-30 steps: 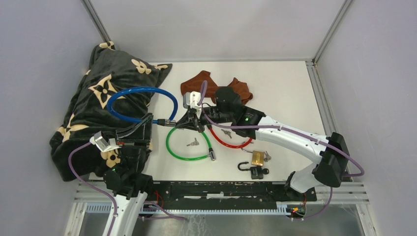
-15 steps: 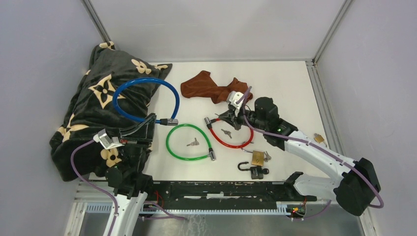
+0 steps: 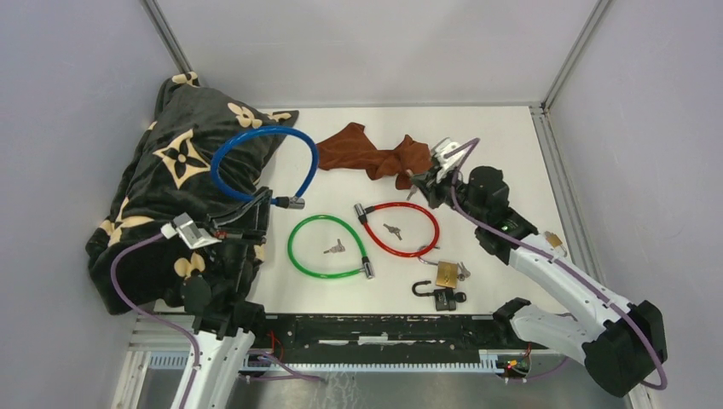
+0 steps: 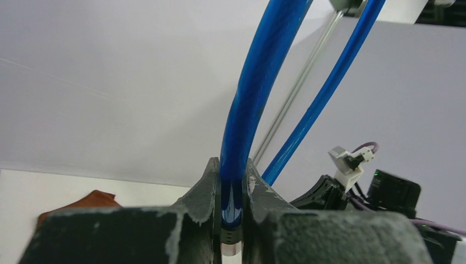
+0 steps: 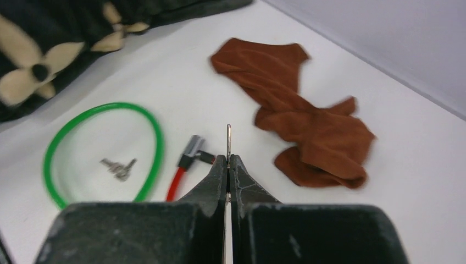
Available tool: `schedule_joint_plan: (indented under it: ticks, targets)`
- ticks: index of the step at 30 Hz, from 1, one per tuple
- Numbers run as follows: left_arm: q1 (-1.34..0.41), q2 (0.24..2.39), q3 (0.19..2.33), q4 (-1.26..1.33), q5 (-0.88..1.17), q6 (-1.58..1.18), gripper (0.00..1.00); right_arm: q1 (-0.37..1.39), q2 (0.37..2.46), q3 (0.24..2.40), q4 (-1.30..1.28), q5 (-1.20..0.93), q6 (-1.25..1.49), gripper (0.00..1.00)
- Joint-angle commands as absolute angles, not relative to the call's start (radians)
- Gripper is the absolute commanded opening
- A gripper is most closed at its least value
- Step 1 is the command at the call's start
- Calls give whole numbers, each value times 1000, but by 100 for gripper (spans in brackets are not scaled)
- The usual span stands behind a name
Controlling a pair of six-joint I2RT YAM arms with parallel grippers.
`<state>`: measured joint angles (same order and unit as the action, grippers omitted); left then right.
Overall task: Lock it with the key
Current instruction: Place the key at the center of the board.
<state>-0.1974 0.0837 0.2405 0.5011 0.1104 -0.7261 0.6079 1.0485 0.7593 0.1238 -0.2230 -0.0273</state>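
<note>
My left gripper (image 3: 247,215) is shut on the blue cable lock (image 3: 256,136) near its end and holds the loop up over the blanket. Its silver lock head (image 3: 292,203) sticks out to the right. In the left wrist view the fingers (image 4: 209,181) clamp the blue cable (image 4: 247,99). My right gripper (image 3: 420,183) is shut on a thin silver key (image 5: 228,137), whose blade sticks out past the tips. It hovers by the brown cloth, well right of the lock head. In the right wrist view the gripper (image 5: 228,159) is above the red cable's end.
A black flowered blanket (image 3: 162,196) fills the left side. A brown cloth (image 3: 367,152) lies at the back. A green cable lock (image 3: 300,256) and a red cable lock (image 3: 426,243) each ring a key. Padlocks (image 3: 445,285) lie near the front edge, and a small one (image 3: 554,241) at the right.
My right gripper has pulled away from the blue lock's head, moving right and back with the key. The blue loop has shifted a little to the right.
</note>
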Motion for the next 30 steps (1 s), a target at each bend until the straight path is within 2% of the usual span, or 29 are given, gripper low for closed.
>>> schedule_joint_plan:
  ticks: [1, 5, 7, 10, 13, 16, 20, 23, 30]
  targets:
    - [-191, 288, 404, 513, 180, -532, 2, 429, 974, 718, 166, -30, 123, 0]
    - [-199, 598, 587, 461, 278, -503, 2, 243, 876, 617, 253, 22, 204, 0]
    - [-227, 764, 714, 339, 249, -474, 2, 189, 842, 590, 262, 71, 208, 0]
    - [-350, 973, 892, 195, 172, -306, 2, 131, 802, 575, 246, 121, 190, 0]
    - [-539, 1153, 1029, 163, 128, -136, 2, 78, 765, 589, 219, 172, 158, 0]
    - [-678, 1336, 1123, 252, 154, -74, 2, 37, 730, 619, 178, 237, 129, 0]
    - [-770, 1583, 1214, 405, 232, -12, 2, 23, 672, 640, 135, 324, 82, 0]
    - [-819, 1745, 1283, 544, 239, 54, 2, 21, 636, 651, 110, 358, 54, 0]
    - [-887, 2128, 1627, 682, 181, 292, 2, 21, 603, 669, 56, 386, 18, 0]
